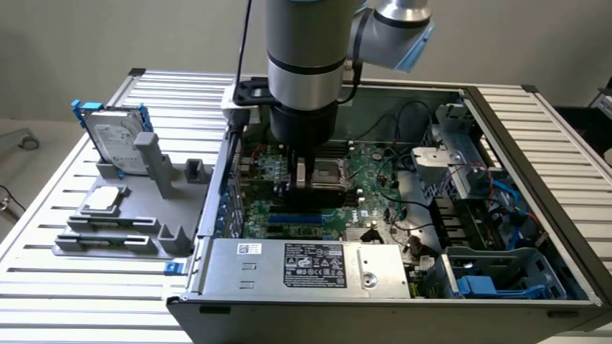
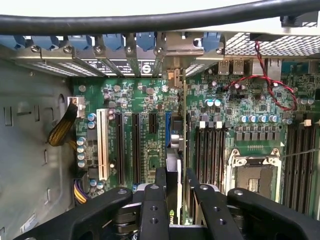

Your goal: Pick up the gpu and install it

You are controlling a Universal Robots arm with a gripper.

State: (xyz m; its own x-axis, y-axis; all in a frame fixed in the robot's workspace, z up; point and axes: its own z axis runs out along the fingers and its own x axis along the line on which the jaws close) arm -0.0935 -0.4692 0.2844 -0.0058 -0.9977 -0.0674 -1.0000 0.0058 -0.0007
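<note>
The gpu point(image 2: 176, 150) shows edge-on in the wrist view, a thin black card running from between my fingers point(image 2: 160, 186) to its silver bracket point(image 2: 172, 76) at the case's rear slot panel. It stands upright over the motherboard point(image 2: 145, 100), along a blue expansion slot point(image 2: 167, 125); I cannot tell whether it is seated. In the exterior view my gripper point(image 1: 311, 183) reaches down inside the open computer case point(image 1: 535, 179), shut on the gpu point(image 1: 316, 192) low over the green board.
A silver hard drive in a blue frame point(image 1: 115, 140) stands on a grey fixture point(image 1: 125, 222) at the exterior view's left. The power supply point(image 1: 306, 265) and a drive cage point(image 1: 497, 276) line the near side. The CPU socket point(image 2: 252, 175), red wires point(image 2: 267, 82) and a yellow cable bundle point(image 2: 62, 131) flank the card.
</note>
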